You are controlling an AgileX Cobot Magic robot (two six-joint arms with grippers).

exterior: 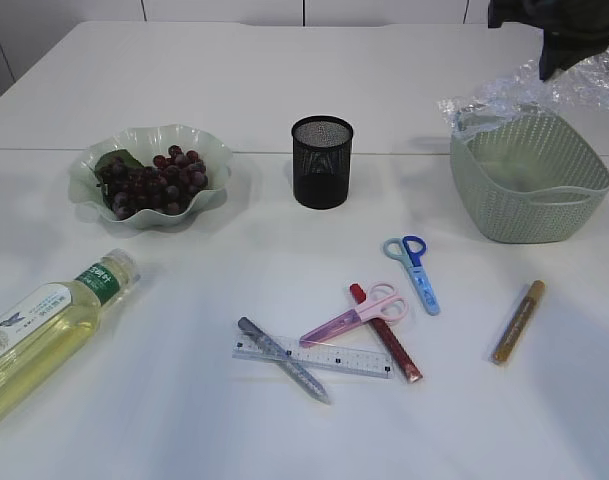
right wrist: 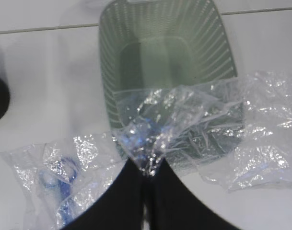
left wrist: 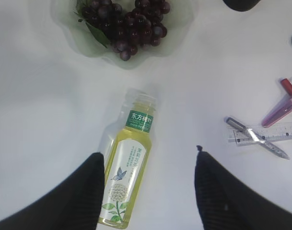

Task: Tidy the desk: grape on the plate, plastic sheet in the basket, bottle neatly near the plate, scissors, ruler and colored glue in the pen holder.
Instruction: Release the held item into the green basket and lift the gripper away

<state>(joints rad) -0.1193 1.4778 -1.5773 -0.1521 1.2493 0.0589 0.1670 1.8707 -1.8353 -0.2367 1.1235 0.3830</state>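
We are holding our right gripper (right wrist: 145, 167) clamped tight on the clear plastic sheet (right wrist: 184, 129), pinching a bunched fold of it between the closed fingers. The sheet is hanging spread out above the green woven basket (right wrist: 112, 57), with one side trailing over the basket's rim and another flap drooping toward the tabletop (exterior: 284, 80) beside it. In the exterior view we are seeing this gripper (exterior: 556, 60) at the top right, with the sheet (exterior: 584, 85) dangling over the far edge of the basket (exterior: 529, 205).

Our left gripper (left wrist: 150, 158) is hovering with its jaws spread apart and grasping nothing, directly above the lower half of the bottle (left wrist: 129, 179). The bottle is lying on its side, filled with pale yellow liquid, its cap end pointing toward the wavy green plate (left wrist: 184, 19). The grape bunch (left wrist: 129, 21) is sitting on that plate.

The black mesh pen holder (exterior: 322, 162) is standing upright between plate and basket. In front of it, the blue scissors (exterior: 416, 270) are lying alone, the pink scissors (exterior: 354, 315) are crossing the red glue (exterior: 386, 335), and the silver glue (exterior: 284, 360) is lying across the clear ruler (exterior: 329, 357). The gold glue (exterior: 517, 321) is lying apart, in front of the basket.
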